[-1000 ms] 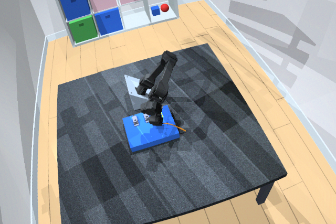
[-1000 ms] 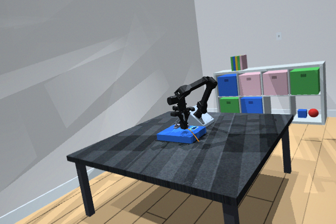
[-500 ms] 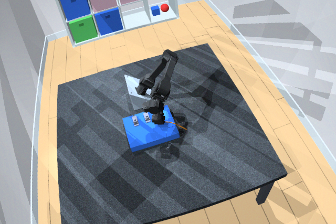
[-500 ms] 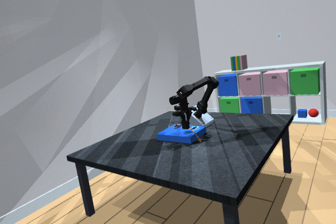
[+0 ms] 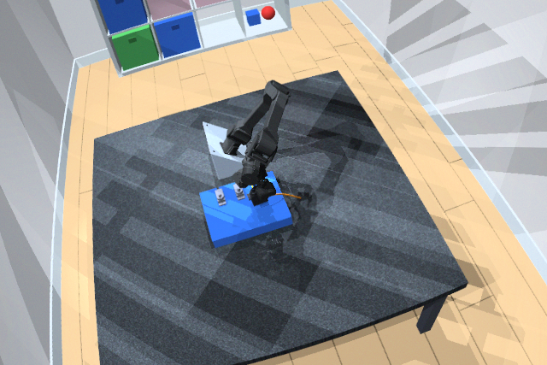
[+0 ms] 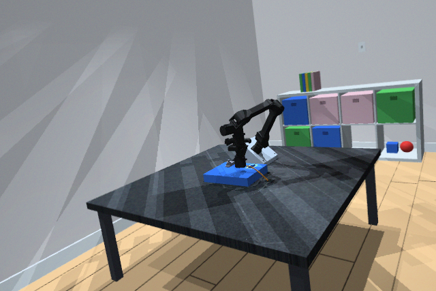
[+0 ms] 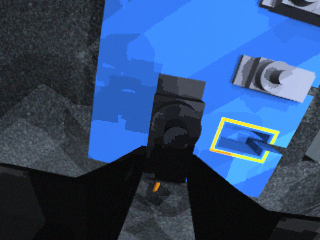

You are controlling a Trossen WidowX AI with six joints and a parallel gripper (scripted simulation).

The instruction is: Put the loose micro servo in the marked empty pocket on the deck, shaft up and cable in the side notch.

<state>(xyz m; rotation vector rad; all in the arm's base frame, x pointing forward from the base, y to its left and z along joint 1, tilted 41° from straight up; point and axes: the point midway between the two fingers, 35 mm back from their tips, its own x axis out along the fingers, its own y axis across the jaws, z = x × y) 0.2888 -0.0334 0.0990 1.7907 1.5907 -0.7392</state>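
My gripper (image 6: 240,165) (image 7: 167,155) is shut on the dark micro servo (image 7: 176,117), one finger on each side of its rear part. The servo is over the blue deck (image 5: 238,225) (image 6: 225,177) (image 7: 192,30), shaft side toward the wrist camera; its exact height is hard to tell. Its orange cable (image 5: 287,195) (image 6: 259,172) (image 7: 157,186) trails past the deck's edge and slopes down. The marked pocket (image 7: 250,125), outlined in yellow, is empty, to the right of the servo in the wrist view, with its side notch pointing right. The pocket is mostly hidden in the top view.
Two light grey servos (image 5: 220,197) (image 5: 238,191) sit in the deck; the nearer one (image 7: 295,86) stands close beside the pocket in the wrist view. A tilted pale panel (image 5: 227,167) (image 6: 269,155) stands behind the deck, near the arm's base.
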